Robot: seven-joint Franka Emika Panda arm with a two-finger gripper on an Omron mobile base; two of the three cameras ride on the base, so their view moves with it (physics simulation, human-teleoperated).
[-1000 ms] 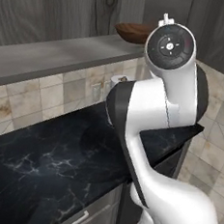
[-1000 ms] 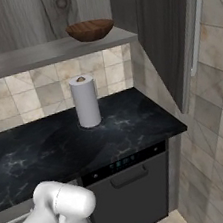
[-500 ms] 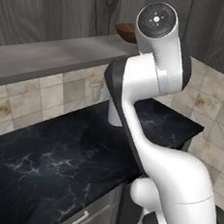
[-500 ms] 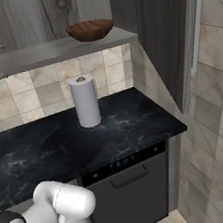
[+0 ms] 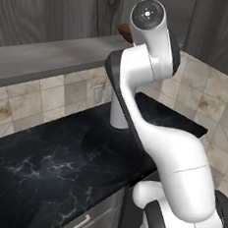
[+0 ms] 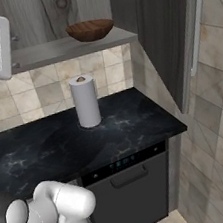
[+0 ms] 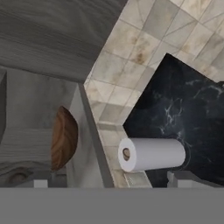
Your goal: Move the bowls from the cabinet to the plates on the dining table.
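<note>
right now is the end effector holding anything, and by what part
Nothing is held. The end effector is open with nothing between its tips; the brown bowl sits untouched on the cabinet shelf ahead of it.

Dark brown wood bowl [image 6: 90, 30], smooth w/ faint grain, on matt grey shelf [image 6: 64, 49]. Cabinet [image 6: 164, 29] back & door: grey wood-grain, matt. Desk [image 6: 77, 139]: glossy black marble-look top w/ thin white veins. Paper towel roll [image 6: 86, 101]: white, soft matt, cardboard core. Wall tiles [image 6: 40, 91]: beige stone-look, mottled. Robot arm [image 5: 150, 114]: smooth white plastic shell, dark joints.
</note>
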